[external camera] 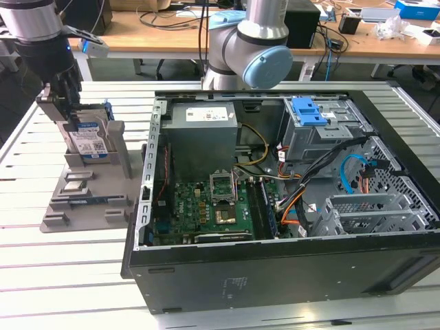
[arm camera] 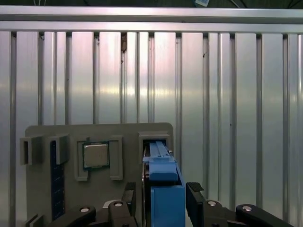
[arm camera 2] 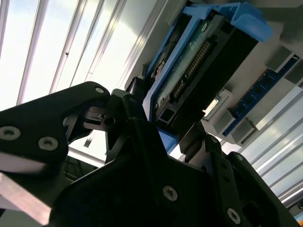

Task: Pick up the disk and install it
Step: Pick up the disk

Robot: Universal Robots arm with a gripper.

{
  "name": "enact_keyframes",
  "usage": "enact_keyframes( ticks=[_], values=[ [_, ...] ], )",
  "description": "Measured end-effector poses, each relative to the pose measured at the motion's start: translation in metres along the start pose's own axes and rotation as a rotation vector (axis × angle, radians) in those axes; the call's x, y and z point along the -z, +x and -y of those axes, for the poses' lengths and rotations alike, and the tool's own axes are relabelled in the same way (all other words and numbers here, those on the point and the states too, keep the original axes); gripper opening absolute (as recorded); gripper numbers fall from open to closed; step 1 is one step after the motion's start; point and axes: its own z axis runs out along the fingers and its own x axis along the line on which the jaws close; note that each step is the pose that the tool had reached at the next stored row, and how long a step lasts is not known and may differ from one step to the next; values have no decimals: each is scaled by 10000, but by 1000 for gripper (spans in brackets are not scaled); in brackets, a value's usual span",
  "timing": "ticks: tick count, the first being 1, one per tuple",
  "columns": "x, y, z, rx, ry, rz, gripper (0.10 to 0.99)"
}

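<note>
Gripper (arm camera: 164,190) at the grey stand (arm camera: 94,132).
Jaws pinch the disk (arm camera: 163,171) by its edges; chip (arm camera: 96,156) beside one jaw, slatted table (arm camera: 236,94) beyond.

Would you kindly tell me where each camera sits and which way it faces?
Exterior view: off-arm, looking down on the open black computer case and grey plastic stand; arm shows.
First wrist view: on the arm, looks down past the gripper onto the stand.
Second wrist view: on the arm, looks along the gripper.
All share the blue-framed silver disk.
</note>
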Motion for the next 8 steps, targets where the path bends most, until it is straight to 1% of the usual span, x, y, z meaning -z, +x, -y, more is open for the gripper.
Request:
enact_keyframes(
  ticks=[7, 8],
  values=[
    [-2, 0, 0, 1, 2, 0, 541],
    [-2, 0, 0, 1, 1, 1, 525]
  ],
)
